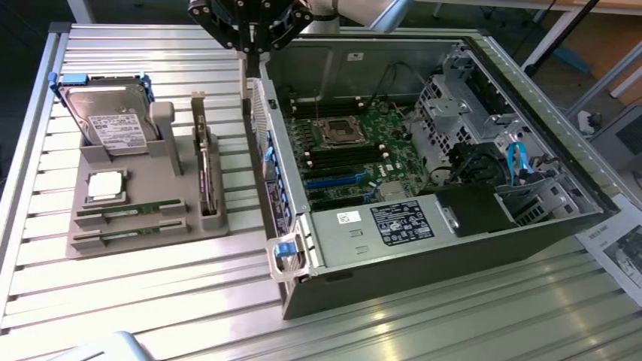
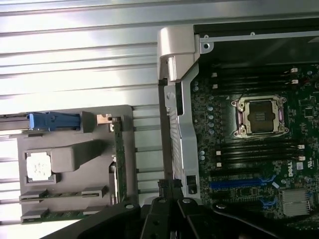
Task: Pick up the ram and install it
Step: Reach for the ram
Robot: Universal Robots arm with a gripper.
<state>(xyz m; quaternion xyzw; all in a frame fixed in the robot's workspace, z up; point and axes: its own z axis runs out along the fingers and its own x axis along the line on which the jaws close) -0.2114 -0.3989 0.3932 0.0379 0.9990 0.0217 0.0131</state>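
Note:
Two green ram sticks lie flat in slots at the near end of a grey holder (image 1: 150, 169): one ram stick (image 1: 131, 210) and a second (image 1: 128, 235) just in front of it. In the wrist view they appear as a ram stick (image 2: 64, 193) and another (image 2: 52, 215) at the holder's edge. My gripper (image 1: 248, 50) hangs high above the gap between the holder and the open computer case (image 1: 401, 248), well away from the ram. Its fingers (image 2: 170, 185) are shut together with nothing between them.
The holder also carries a hard drive (image 1: 113, 124) with blue handles, a silver processor chip (image 1: 107, 186) and an upright expansion card (image 1: 206, 177). The case's motherboard (image 1: 351, 162) shows an empty processor socket (image 2: 260, 116) and dark memory slots (image 2: 259, 149). The table is slatted metal.

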